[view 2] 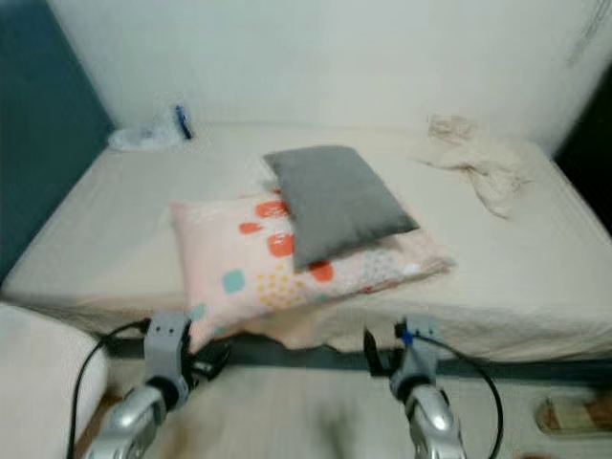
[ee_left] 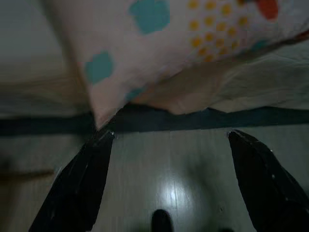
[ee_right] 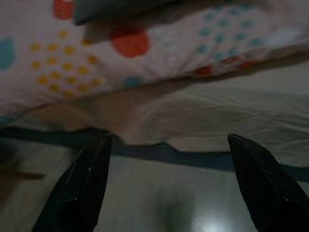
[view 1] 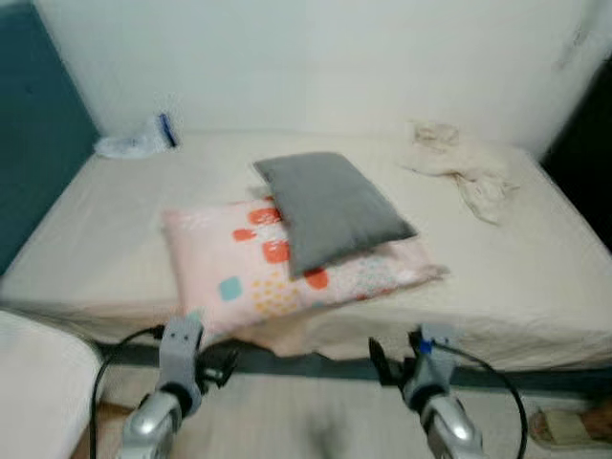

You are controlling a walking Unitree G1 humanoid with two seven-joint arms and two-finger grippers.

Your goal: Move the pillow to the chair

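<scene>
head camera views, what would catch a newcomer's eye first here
The pink patterned pillow near the front edge of the bed, with a grey pillow lying on top of it. Below, the left gripper and right gripper hover over the floor before the bed, fingers open. A crumpled cloth lies at the bed's far right.

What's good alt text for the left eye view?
A grey pillow lies on top of a pink patterned pillow near the front edge of a cream bed. Below, the left gripper and right gripper hover over the floor, jaws open.
</scene>
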